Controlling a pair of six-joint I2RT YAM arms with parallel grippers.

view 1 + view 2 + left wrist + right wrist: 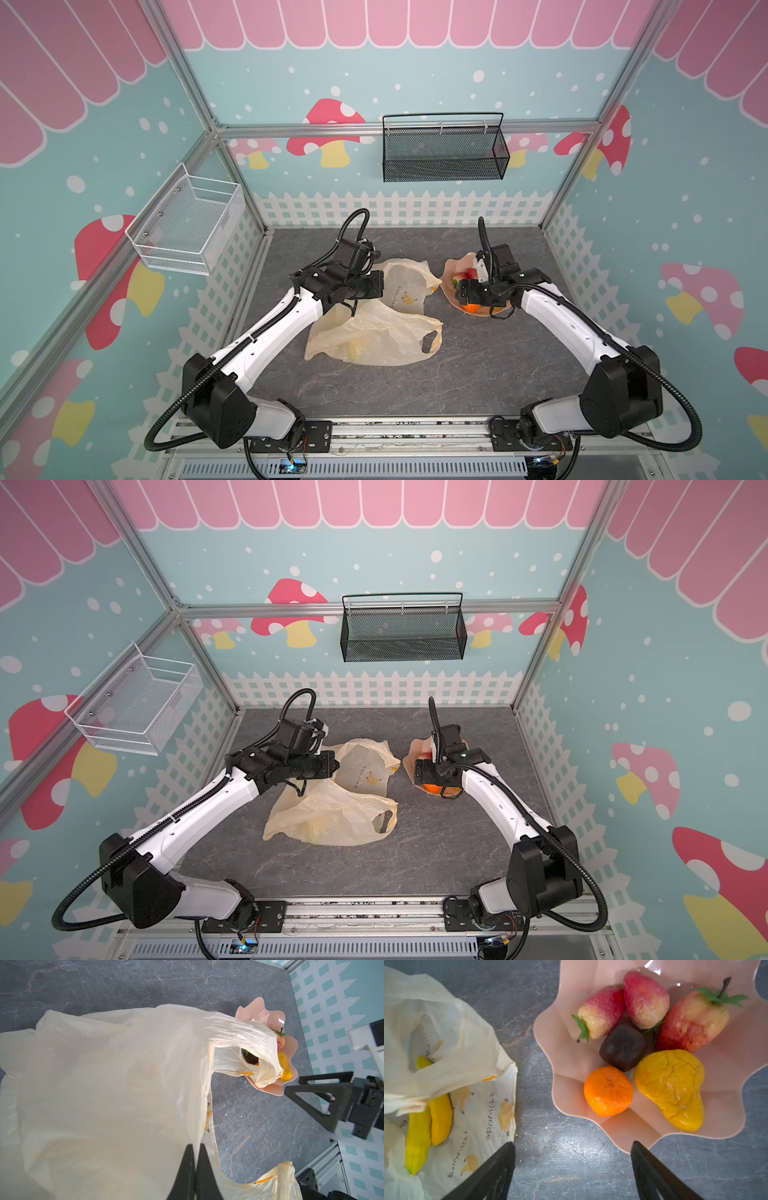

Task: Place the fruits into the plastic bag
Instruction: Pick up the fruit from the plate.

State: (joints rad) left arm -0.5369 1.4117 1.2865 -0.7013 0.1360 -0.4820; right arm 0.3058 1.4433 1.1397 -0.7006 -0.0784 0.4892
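Grey table (571, 1167), right tool (573, 1143) spread wide, tangerine (608, 1091) in bowl (562, 1053) just ahead

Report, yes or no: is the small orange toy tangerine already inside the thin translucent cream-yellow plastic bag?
No, the orange tangerine lies in the pink scalloped bowl, apart from the plastic bag.

Cream plastic bag (467, 1028), yellow bananas (440, 1118), pink bowl (566, 1053), orange tangerine (608, 1091), grey veined tabletop (571, 1157)
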